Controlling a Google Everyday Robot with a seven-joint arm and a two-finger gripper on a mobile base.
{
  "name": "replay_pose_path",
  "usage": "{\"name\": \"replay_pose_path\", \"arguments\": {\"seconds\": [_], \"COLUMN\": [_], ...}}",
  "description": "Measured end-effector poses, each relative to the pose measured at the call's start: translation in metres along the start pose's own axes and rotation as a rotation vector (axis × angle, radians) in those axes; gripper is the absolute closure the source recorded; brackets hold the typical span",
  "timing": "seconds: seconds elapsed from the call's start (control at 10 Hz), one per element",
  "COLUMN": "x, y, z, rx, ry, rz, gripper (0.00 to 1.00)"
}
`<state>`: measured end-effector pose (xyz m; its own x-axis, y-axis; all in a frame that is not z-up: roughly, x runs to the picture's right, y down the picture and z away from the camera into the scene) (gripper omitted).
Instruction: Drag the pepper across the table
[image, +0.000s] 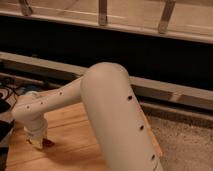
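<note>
Low at the frame's left, the pincer (37, 140) pointed down onto the wooden worktop (70, 137). Just right of it lay the small dark-red pepper (48, 143). How wide the pincer stood could not be told.

Wooden table (70, 142), speckled floor (186, 146)

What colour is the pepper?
The pepper looks dark red in the camera view, beside the gripper down at the wooden table.
</note>
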<state>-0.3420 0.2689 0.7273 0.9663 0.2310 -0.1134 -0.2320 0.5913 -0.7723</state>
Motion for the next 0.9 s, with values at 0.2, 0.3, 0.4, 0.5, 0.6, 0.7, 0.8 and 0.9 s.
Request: {"name": "replay_pose_path", "arguments": {"seconds": [0.2,0.3,0.4,0.5,0.6,0.7,0.8,0.9], "x": [-0.035,-0.047,-0.054,-0.058,-0.059,-0.055,-0.051,-0.052], "y": [0.009,0.014,0.017,0.019,0.020,0.018,0.015,0.016], "z": [0.006,0.009,0.013,0.015,0.016,0.015,0.014,0.015], "rx": [-0.009,-0.015,-0.022,-0.029,-0.029,-0.024,-0.023,-0.022], "ry": [0.001,0.004,0.008,0.008,0.008,0.011,0.014,0.012], "rz": [-0.068,-0.097,-0.119,-0.132,-0.128,-0.119,-0.116,-0.119], "gripper": [0.93,0.93,0.93,0.87,0.77,0.67,0.59,0.46]}}
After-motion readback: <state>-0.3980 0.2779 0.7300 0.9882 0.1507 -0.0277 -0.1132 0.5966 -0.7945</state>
